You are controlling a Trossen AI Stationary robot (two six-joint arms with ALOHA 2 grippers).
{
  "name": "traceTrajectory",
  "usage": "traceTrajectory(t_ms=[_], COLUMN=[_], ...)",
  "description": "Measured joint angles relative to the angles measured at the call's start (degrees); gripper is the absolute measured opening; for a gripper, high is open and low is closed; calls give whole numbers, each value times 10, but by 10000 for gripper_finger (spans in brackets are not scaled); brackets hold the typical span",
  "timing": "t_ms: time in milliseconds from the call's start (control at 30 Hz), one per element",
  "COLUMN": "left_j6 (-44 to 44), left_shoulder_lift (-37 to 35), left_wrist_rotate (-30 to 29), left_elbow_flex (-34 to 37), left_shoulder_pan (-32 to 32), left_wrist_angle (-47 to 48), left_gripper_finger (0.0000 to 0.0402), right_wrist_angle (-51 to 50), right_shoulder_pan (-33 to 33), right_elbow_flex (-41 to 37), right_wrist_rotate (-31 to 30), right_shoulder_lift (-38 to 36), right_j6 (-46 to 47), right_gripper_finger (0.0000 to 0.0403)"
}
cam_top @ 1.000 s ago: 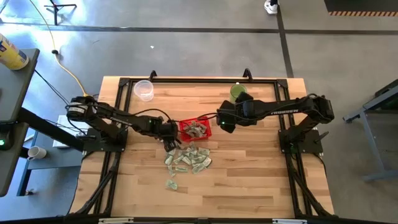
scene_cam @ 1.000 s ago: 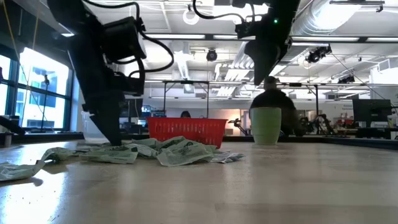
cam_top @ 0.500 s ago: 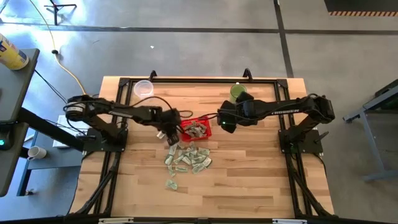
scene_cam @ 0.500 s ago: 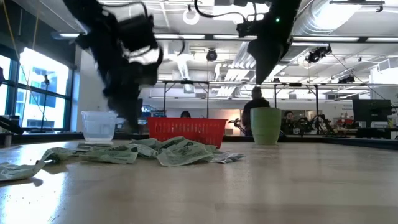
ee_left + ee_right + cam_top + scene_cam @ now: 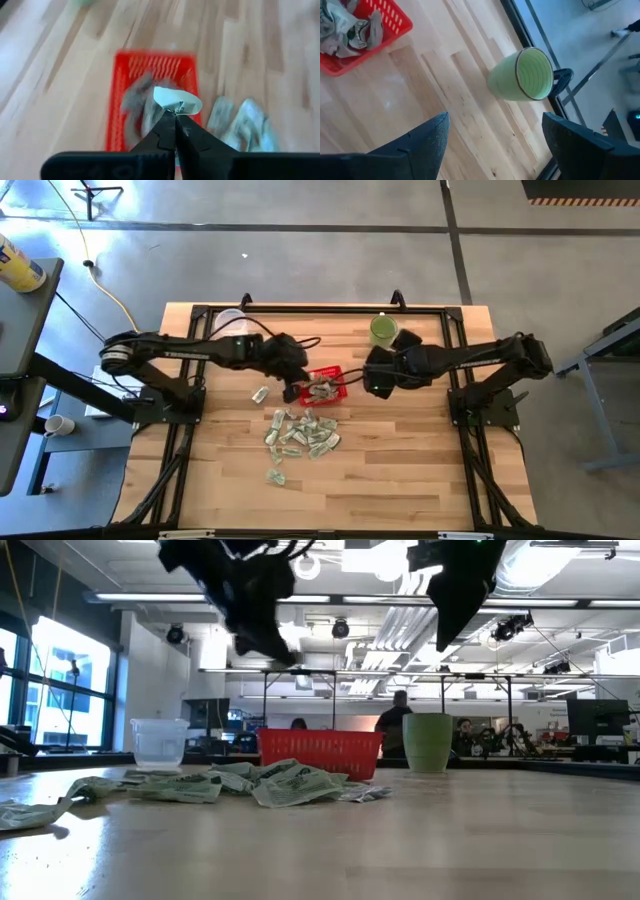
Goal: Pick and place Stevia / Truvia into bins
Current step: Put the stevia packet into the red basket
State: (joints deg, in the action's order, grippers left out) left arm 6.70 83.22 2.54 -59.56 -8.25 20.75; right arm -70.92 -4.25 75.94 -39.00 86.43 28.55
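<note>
Wooden table (image 5: 400, 470) before you: your left gripper (image 5: 175, 116) pinches a sachet (image 5: 176, 101) above the red basket (image 5: 322, 386); your right gripper (image 5: 492, 132) hovers right of it, fingers spread.

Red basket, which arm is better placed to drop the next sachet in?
Left. The left gripper is shut on a sachet above the red basket. The right gripper is open, empty, nearer the green cup.
</note>
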Motion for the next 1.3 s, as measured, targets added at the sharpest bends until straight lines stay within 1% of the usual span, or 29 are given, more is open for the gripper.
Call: traceTrajectory(t_ms=[67,133,167,233,300,367,467,533,600,667,733,867,933,1033,1067,1133,1200,1300], left_j6=[-7,-4,-2,10,31,53,81,84,77,67,74,162,222,294,306,315,317,333], left_shoulder_lift=[27,60,74,89,89,89,77,63,49,37,28,34,40,40,40,40,40,43], left_wrist_rotate=[4,-8,-14,-16,-17,-20,-1,11,4,-22,-42,-58,-59,-48,-46,-61,-79,-86], left_elbow_flex=[-2,-2,-1,-13,-25,-33,-57,-81,-91,-92,-80,-26,-1,27,31,42,56,79], left_shoulder_pan=[0,-4,-5,-5,-4,-3,-4,-4,9,23,34,26,22,11,11,10,7,0], left_wrist_angle=[-40,-86,-92,-88,-69,-22,91,142,221,273,346,373,346,361,353,345,346,317], left_gripper_finger=[23,22,22,43,90,148,230,272,298,305,299,270,257,247,246,246,250,260], right_wrist_angle=[-2,-2,-3,-10,-18,-30,-39,-40,-41,-42,-42,-35,-31,-29,-28,-23,-17,-12], right_shoulder_pan=[-6,-13,-15,-21,-28,-36,-47,-52,-53,-53,-50,-44,-44,-44,-44,-44,-44,-44], right_elbow_flex=[0,0,0,0,0,0,0,0,0,0,0,0,0,0,0,0,0,0], right_wrist_rotate=[-2,-6,-4,-3,0,-3,-7,-14,-25,-33,-35,-40,-42,-42,-42,-42,-42,-41], right_shoulder_lift=[0,0,0,0,0,0,0,0,0,0,0,0,0,0,0,0,0,0], right_j6=[1,2,3,17,33,51,62,61,61,57,57,55,55,53,49,42,40,40], right_gripper_finger=[309,309,309,309,309,309,309,309,309,309,309,309,309,309,309,309,309,309])
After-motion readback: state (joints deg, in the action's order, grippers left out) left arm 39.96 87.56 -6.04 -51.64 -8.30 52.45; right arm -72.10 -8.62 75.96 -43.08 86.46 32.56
